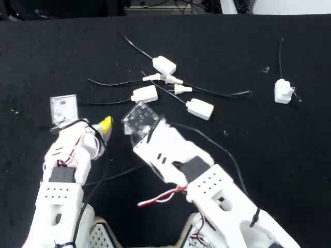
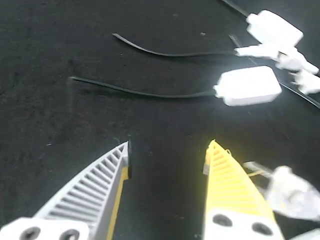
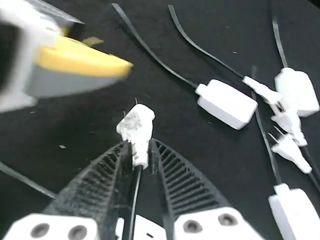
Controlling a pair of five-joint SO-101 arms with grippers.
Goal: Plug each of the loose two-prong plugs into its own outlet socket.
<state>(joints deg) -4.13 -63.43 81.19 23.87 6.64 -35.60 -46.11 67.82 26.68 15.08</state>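
Nearest in the left wrist view, the left gripper (image 2: 167,147) itself: grey finger (image 2: 112,170) and yellow finger (image 2: 225,172) spread wide, nothing between them, hanging low over the black table (image 2: 60,125). Close beside the yellow finger, a blurred white plug (image 2: 292,192). Farther out, a white socket (image 2: 247,86) on a thin black cable (image 2: 140,91), then a second socket (image 2: 275,30), with three loose plugs (image 2: 260,50) bunched between and beside the two. In the right wrist view, nearest again the tool: right gripper (image 3: 139,145), black fingers closed tight on the rear end of the plug, cord trailing back down between them, front end poking out past the fingertips. Yellow finger of the left arm just off to one side of that plug, near but not touching. More sockets and the loose plugs lying on the table beyond. From above, in the high view, both white arms stretched forward from the front edge, low over the table, angled in towards each other, tips side by side and just apart, left of the table's middle. Three sockets and the three loose plugs in a cluster just past the tips. Fourth socket (image 1: 282,91) alone on its own cable, well apart towards the right side.
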